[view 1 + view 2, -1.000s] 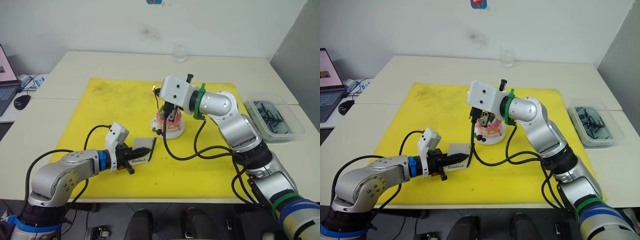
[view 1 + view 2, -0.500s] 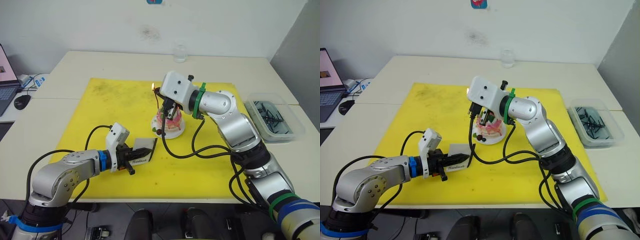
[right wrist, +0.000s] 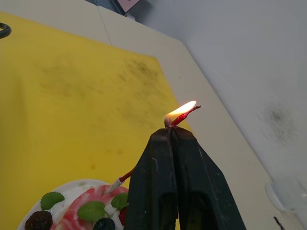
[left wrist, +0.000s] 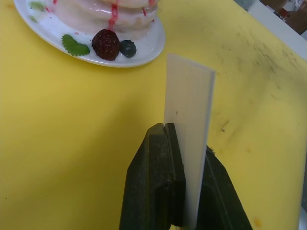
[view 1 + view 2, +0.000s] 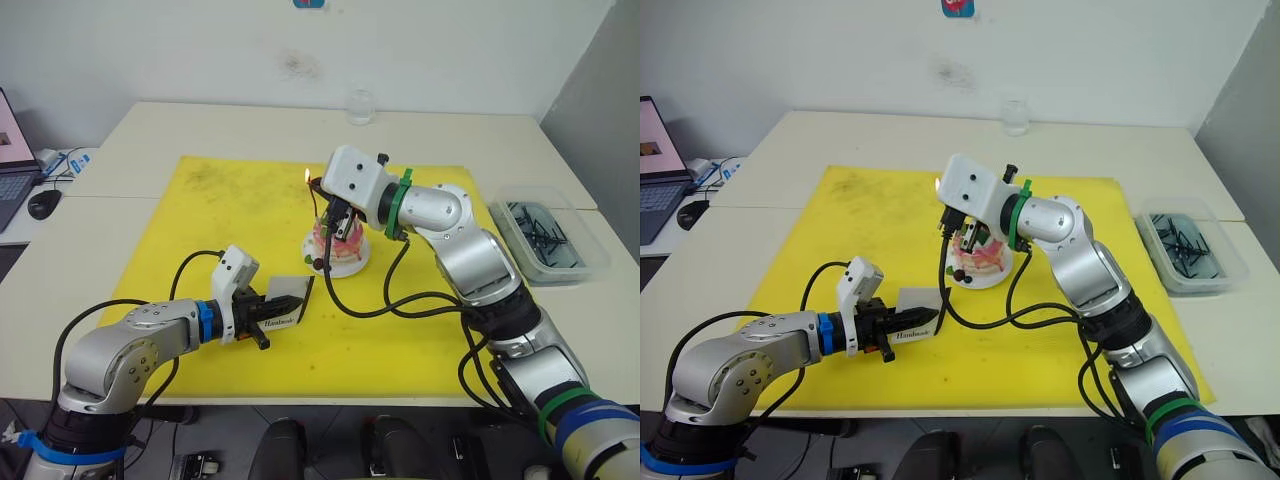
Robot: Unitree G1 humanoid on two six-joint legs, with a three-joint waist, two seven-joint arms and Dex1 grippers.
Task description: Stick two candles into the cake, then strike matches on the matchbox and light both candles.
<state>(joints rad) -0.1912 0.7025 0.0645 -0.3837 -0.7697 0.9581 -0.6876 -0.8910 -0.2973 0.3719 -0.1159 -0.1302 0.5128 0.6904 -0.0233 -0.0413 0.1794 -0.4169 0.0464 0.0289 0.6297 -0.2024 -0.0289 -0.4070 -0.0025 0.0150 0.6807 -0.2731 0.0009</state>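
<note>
One flame is burning: the right end effector, its fingers pinched together on a lit match, holds it at the tip of a thin red candle that leans up out of the pink cake. The cake sits on its white plate near the middle of the yellow mat, and the flame shows at about 11 o'clock from it. At 7 o'clock from the cake, well apart, the left end effector is clamped on the white matchbox, held upright on edge, "Handmade" legible on its face in the head views. The flame sits right at the black fingertips, so a long dwell could scorch them or burn the match out; a nudge could tip the slanted candle. I cannot make out a second candle. A clear bin of dark sticks rests on the tabletop at 3 o'clock.
</note>
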